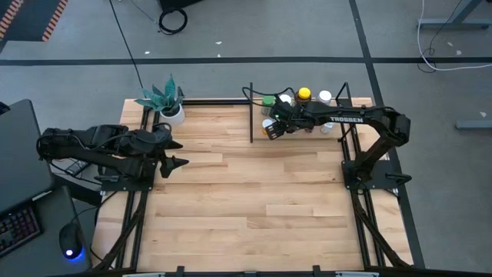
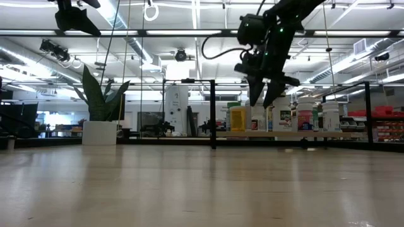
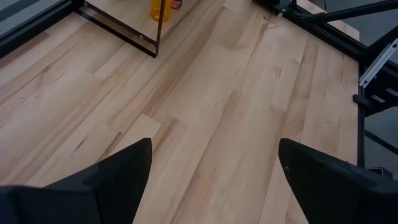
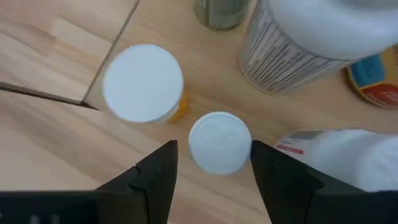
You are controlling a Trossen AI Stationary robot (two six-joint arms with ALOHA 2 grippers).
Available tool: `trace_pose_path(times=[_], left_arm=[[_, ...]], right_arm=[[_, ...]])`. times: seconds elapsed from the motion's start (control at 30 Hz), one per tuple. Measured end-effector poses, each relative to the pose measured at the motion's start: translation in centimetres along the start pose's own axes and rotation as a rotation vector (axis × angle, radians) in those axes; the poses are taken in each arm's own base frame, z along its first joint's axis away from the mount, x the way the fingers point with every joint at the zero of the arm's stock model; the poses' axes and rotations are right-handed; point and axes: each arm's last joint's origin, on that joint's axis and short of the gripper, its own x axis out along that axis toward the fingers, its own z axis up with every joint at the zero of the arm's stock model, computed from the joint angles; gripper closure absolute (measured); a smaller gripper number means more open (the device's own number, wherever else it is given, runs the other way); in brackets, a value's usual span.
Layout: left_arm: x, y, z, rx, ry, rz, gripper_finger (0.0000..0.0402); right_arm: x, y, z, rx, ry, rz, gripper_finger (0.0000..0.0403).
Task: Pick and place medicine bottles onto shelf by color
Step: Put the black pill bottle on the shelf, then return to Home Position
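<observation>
The shelf (image 1: 335,132) stands at the table's far edge, right of the middle, and bears several medicine bottles, among them a green-capped one (image 1: 267,101) and a yellow-capped one (image 1: 304,94). My right gripper (image 4: 214,168) hangs open over the shelf's left end, pointing steeply down. Its fingers stand on either side of a small white-capped bottle (image 4: 219,142), which is upright on the shelf board (image 4: 205,68). In the low view the fingertips (image 2: 264,98) hang about level with the bottle tops. A white-capped orange bottle (image 4: 143,83) stands beside it. My left gripper (image 1: 183,153) waits open at the table's left.
A large white bottle with a striped label (image 4: 298,43) and a white bottle with a red label (image 4: 348,155) crowd the small one. A potted plant (image 1: 165,100) stands at the far left corner. Bare tabletop (image 1: 254,192) stretches between the arms.
</observation>
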Motion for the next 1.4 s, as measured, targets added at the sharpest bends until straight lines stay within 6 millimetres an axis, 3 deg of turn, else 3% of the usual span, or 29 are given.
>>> trace_pose_path(times=[0.43, 0.6, 0.73, 0.83, 0.93, 1.07, 1.23, 1.33, 1.4], left_arm=[[0.0, 0.0, 0.2, -0.005, -0.029, 0.021, 0.0047], [0.0, -0.3, 0.6, 0.013, -0.076, -0.007, 0.0047], [-0.3, -1.1, 2.0, 0.065, -0.224, -0.081, 0.0063], [-0.7, -1.3, 2.4, 0.075, -0.275, -0.108, 0.0098], [-0.8, -0.6, 1.2, 0.072, -0.299, -0.130, 0.0153], [-1.0, 1.2, -1.6, 0.016, -0.456, -0.243, 0.0250], [-1.7, 3.6, -4.8, -0.058, -0.674, -0.379, 0.0376], [-2.9, 4.6, -5.6, -0.042, -0.798, -0.422, 0.0390], [-3.7, 5.0, -5.9, 0.028, -0.842, -0.443, 0.0388]], right_arm=[[-8.1, -2.2, -1.8, 0.067, -0.020, 0.125, 0.0193], [-10.4, -0.7, -3.6, -0.014, 0.041, 0.334, 0.0199], [-12.5, 1.3, -5.3, -0.106, -0.089, 0.413, 0.0208], [-14.2, 2.1, -6.4, -0.127, -0.226, 0.426, 0.0221], [-15.2, 2.1, -7.7, -0.148, -0.294, 0.420, 0.0242], [-14.3, 1.1, -9.8, -0.131, -0.317, 0.460, 0.0283], [-12.8, -1.1, -12.3, -0.051, -0.408, 0.653, 0.0354], [-12.2, -2.9, -13.2, -0.048, -0.515, 0.758, 0.0393], [-11.9, -4.2, -13.7, -0.060, -0.600, 0.815, 0.0392]])
